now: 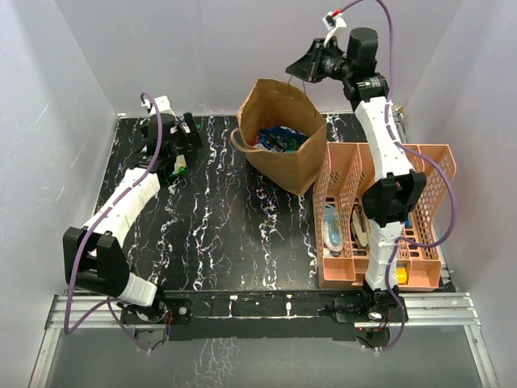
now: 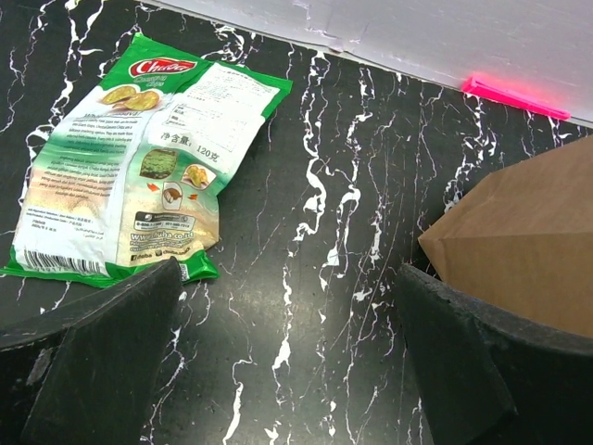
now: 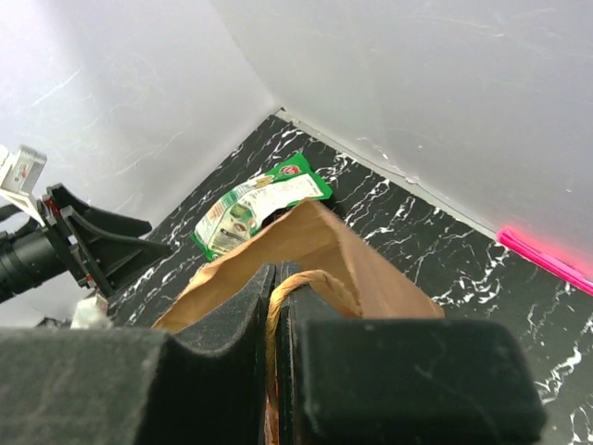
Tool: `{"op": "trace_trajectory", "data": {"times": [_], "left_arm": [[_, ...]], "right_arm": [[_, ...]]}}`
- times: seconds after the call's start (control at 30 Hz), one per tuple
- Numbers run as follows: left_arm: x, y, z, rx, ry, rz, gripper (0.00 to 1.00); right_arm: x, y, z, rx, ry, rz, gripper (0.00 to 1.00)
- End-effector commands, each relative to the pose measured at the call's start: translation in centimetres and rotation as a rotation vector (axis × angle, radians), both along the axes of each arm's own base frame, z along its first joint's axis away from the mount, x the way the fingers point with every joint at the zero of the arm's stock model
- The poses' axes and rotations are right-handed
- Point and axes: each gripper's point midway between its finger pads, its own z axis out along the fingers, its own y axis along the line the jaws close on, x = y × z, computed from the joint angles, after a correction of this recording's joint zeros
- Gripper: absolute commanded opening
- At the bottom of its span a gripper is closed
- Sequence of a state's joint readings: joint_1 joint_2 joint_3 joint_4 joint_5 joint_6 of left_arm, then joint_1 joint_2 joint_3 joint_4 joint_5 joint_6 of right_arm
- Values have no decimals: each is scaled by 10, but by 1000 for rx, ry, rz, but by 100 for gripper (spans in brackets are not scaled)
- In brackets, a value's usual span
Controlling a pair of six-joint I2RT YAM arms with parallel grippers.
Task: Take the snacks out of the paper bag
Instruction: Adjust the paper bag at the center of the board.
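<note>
organiser [image 1: 339, 171]: salmon-pink, near right, just right of the bag.
left gripper [image 2: 289, 273]: far left, well above table [image 1: 234, 234], jaws wide apart, holding nothing.
green-white packet [image 2: 139, 167]: flat on table just beyond left gripper, out of the bag.
paper bag [image 1: 287, 168]: upright, far centre, mouth open.
packets [image 1: 275, 139]: blue and red, inside the bag.
right gripper [image 3: 275, 269]: above the bag's far rim, jaws pinched narrow on handle [image 3: 315, 276].

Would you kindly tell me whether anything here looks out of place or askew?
The paper bag sits lopsided: the right pincer pinches its handle, holding the far side up. An unidentified bright pink strip lies along the back wall's foot.
</note>
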State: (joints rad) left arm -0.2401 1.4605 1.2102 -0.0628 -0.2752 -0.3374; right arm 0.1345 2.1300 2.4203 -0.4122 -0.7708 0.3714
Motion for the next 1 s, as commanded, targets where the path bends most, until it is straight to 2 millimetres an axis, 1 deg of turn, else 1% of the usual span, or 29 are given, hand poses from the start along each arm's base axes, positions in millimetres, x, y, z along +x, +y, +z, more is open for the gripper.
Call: {"op": "trace_trajectory", "data": {"times": [0.0, 0.07, 0.1, 0.13, 0.2, 0.23, 0.3, 0.37, 0.4, 0.47, 0.53, 0.6, 0.7, 0.77, 0.87, 0.93, 0.97], "left_arm": [[-6, 6, 30, 20, -54, 20, 98], [-11, 14, 46, 41, -88, 44, 98], [-16, 18, 55, 51, -103, 53, 98], [-21, 21, 63, 54, -109, 64, 98], [-37, 29, 75, 45, -96, 95, 98], [-45, 31, 78, 32, -91, 104, 98], [-61, 29, 85, -6, -87, 90, 98], [-76, 22, 91, -60, -77, 53, 98], [-83, 17, 94, -87, -75, 24, 98], [-96, 7, 96, -146, -59, -20, 98], [-109, -5, 97, -216, -36, -66, 98], [-121, -20, 95, -288, -3, -126, 98], [-142, -39, 87, -397, 75, -192, 98], [-155, -42, 80, -429, 121, -201, 98], [-176, -40, 71, -455, 170, -181, 99], [-185, -40, 66, -470, 201, -178, 98], [-187, -41, 64, -479, 211, -175, 98]], "right_arm": [[-50, 56, 49, -43, -187, 98, 8], [-64, 82, 37, -71, -164, 118, 8], [-70, 93, 28, -79, -141, 129, 8], [-79, 105, 24, -79, -131, 153, 8], [-93, 127, 11, -82, -91, 196, 8], [-101, 138, 8, -84, -83, 216, 8], [-109, 151, 8, -83, -68, 229, 8], [-109, 148, 15, -67, -58, 208, 8], [-106, 144, 19, -67, -68, 176, 8], [-95, 127, 30, -63, -93, 78, 8], [-81, 103, 44, -37, -113, -5, 8], [-72, 79, 58, -21, -153, -47, 8], [-53, 41, 69, -43, -215, -123, 8], [-41, 15, 73, -50, -251, -142, 8], [-26, -21, 78, -29, -292, -122, 8], [-16, -44, 82, -19, -312, -110, 8], [-12, -52, 86, -15, -327, -106, 8]]}}
